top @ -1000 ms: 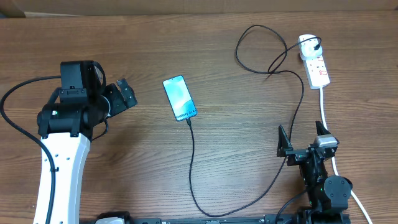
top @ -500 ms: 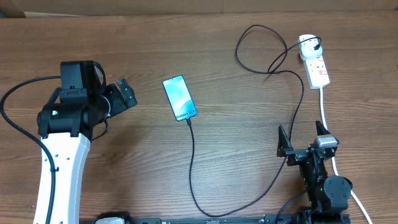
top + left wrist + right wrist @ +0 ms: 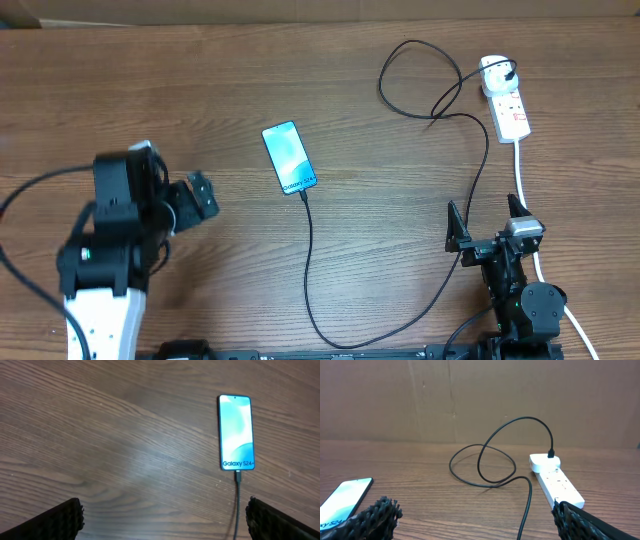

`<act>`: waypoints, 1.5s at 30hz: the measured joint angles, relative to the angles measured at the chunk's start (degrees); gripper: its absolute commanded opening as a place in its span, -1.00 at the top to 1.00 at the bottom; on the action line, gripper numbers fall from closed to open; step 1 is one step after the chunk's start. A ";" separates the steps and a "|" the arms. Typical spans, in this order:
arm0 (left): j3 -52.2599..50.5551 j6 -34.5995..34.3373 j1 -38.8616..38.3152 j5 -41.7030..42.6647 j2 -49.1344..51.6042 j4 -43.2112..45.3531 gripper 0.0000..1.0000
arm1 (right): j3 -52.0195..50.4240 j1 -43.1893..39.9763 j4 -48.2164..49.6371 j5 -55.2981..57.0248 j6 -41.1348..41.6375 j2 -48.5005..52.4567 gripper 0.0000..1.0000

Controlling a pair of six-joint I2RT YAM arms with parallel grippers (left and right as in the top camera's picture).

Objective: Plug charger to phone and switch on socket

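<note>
1. Both of my grippers stand with jaws spread wide and nothing between them. My left gripper hangs over bare wood at the left of the table; my right gripper sits at the near right edge, fingers pointing away from me.

2. From the left wrist view, my left fingertips show only as dark ribbed corners at the bottom of the frame, well apart from each other and touching nothing.

3. Nearest to my right gripper, the thick white cord runs down from the socket and passes just beside its right finger. Whether they touch I cannot tell.

4. At mid-table lies the phone, flat, screen up and lit light blue, with "Galaxy S24" readable along its near end. It lies slightly askew to the table edge.

5. The charger has its small connector seated in the phone's near end. From there the black cable runs toward me, curves right along the near edge, climbs past my right gripper, and loops once at the far right.

6. Farthest out, the socket lies at the far right of the table, well apart from the phone. The charger's white plug sits in its far outlet. Its switch position I cannot read.

7. Behind the table stands a brown cardboard wall.
</note>
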 measured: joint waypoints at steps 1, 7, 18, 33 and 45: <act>-1.42 0.35 0.00 -0.15 -1.57 0.48 -0.99 | 0.00 0.00 0.00 0.00 0.00 0.00 -1.00; -6.82 0.68 0.00 -0.39 -9.92 1.27 -0.99 | 0.00 0.00 0.00 0.00 0.00 0.00 -1.00; -14.12 2.36 0.00 -1.01 -22.69 1.49 -0.99 | 0.00 0.00 0.00 0.00 0.00 0.02 -1.00; -19.87 2.43 0.15 -0.96 -35.78 2.99 -0.98 | 0.00 0.00 -0.02 0.00 -0.02 0.00 -1.00; -19.98 3.65 0.35 -0.96 -38.77 2.99 -0.99 | 0.00 0.00 0.00 0.00 -0.02 0.02 -1.00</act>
